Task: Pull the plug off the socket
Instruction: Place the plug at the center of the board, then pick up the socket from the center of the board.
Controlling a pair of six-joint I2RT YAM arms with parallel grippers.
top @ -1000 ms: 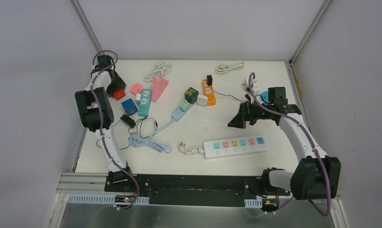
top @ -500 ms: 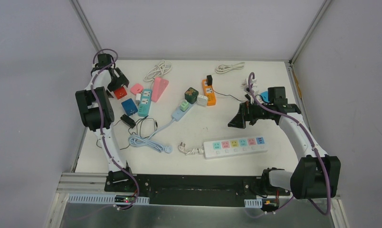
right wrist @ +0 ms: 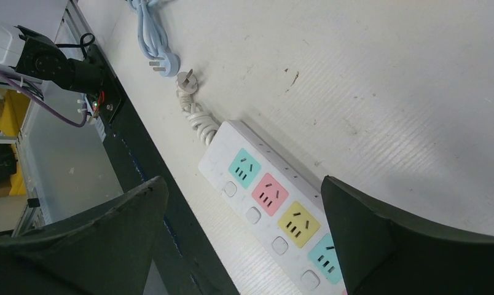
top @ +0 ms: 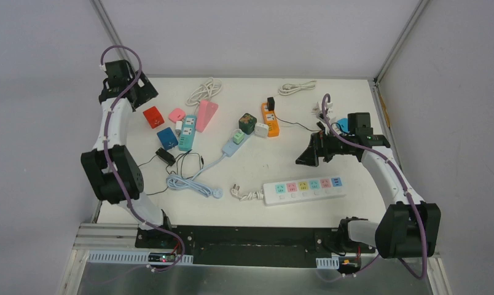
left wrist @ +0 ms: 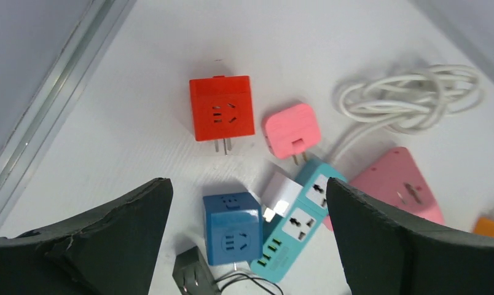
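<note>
A red plug cube [left wrist: 222,109] [top: 152,116] lies alone on the table with its prongs bare, touching no socket. Below it are a blue cube socket [left wrist: 232,228] [top: 167,137] and a teal socket strip [left wrist: 297,230] [top: 187,132] with a white plug [left wrist: 280,194] at its side. My left gripper [left wrist: 247,184] [top: 140,92] hangs open above them, holding nothing. Over the table's right half, my right gripper [right wrist: 244,181] [top: 307,157] is also open and empty, above a white strip with coloured outlets [right wrist: 269,203] [top: 304,188].
A pink plug [left wrist: 291,129], a pink wedge socket [top: 206,114] and a coiled white cable [top: 204,90] sit near the back. An orange strip [top: 270,120] carries a black plug [top: 271,102]. A light blue strip [top: 233,144] carries a green plug. A black adapter [top: 165,155] lies by loose cables.
My left gripper opened, let go of the red plug cube and rose toward the back left corner. The cube now rests on the table. The right arm has not moved.
</note>
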